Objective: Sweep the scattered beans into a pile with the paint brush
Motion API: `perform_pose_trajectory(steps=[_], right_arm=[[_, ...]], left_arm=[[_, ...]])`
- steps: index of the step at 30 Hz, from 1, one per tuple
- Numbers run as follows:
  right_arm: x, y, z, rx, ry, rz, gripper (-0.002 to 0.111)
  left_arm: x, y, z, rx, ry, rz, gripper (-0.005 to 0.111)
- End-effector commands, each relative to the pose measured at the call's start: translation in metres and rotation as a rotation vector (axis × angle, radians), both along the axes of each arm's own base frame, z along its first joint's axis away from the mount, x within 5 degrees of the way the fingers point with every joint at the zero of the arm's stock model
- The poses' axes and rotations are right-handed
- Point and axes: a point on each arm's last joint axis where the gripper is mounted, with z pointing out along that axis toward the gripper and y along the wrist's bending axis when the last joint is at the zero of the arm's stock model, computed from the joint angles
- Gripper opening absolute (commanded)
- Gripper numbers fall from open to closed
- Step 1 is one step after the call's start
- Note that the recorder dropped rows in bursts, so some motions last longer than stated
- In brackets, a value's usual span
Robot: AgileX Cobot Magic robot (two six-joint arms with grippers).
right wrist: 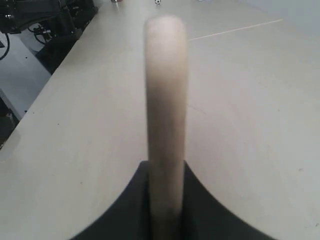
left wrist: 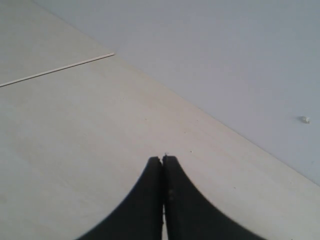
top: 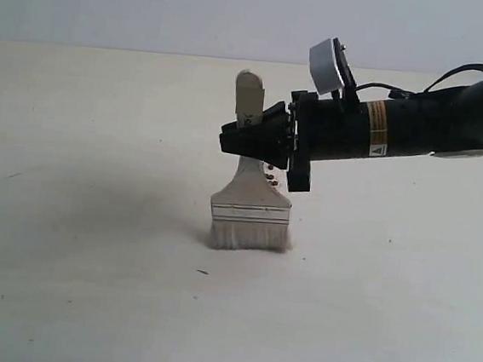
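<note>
right hand (top: 237, 136): clamped on the wooden handle of the paint brush (top: 250, 207), reaching in from the right side of the exterior view.
brush axis: upright, handle end up, bristles down and touching the surface (top: 86, 286); the broad face is turned toward the exterior camera.
beans (top: 271, 177): only a few dark reddish dots show, just past the right shoulder of the brush and below the hand, on the far side of the brush from that camera.
pile: none visible; if there is one, the brush hides it.
left hand (left wrist: 162, 160): closed on nothing, over bare surface; it does not show in the exterior view.
nearer arm: the right, which has the brush beside the beans.
coming move: probably a stroke square to the broad face, with the bristles kept on the surface.
</note>
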Motion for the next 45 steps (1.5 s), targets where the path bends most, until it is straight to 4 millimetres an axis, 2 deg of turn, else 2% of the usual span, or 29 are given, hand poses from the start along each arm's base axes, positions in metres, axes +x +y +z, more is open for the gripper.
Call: perform_pose_trajectory(steps=[1, 18, 23, 31, 34, 41, 44, 45], right_arm=[[-0.001, -0.002, 0.018, 0.017, -0.011, -0.004, 0.000], [-0.007, -0.003, 0.051, 0.030, -0.073, 0.003, 0.000], [-0.005, -0.007, 0.055, 0.030, -0.112, -0.004, 0.000], [0.018, -0.051, 0.059, 0.064, -0.183, -0.178, 0.000], [0.026, -0.061, 0.056, 0.085, -0.214, -0.239, 0.000], [0.054, -0.063, 0.033, 0.105, -0.253, -0.294, 0.000], [0.070, -0.061, 0.024, 0.107, -0.262, -0.294, 0.000], [0.082, -0.061, 0.020, 0.110, -0.277, -0.292, 0.000]], left_arm=[[0.000, 0.000, 0.002, 0.002, -0.011, 0.001, 0.000], [0.000, 0.000, 0.002, 0.002, -0.011, 0.001, 0.000], [0.000, 0.000, 0.002, 0.002, -0.011, 0.001, 0.000], [0.000, 0.000, 0.002, 0.002, -0.011, 0.001, 0.000], [0.000, 0.000, 0.002, 0.002, -0.011, 0.001, 0.000], [0.000, 0.000, 0.002, 0.002, -0.011, 0.001, 0.000], [0.000, 0.000, 0.002, 0.002, -0.011, 0.001, 0.000], [0.000, 0.000, 0.002, 0.002, -0.011, 0.001, 0.000]])
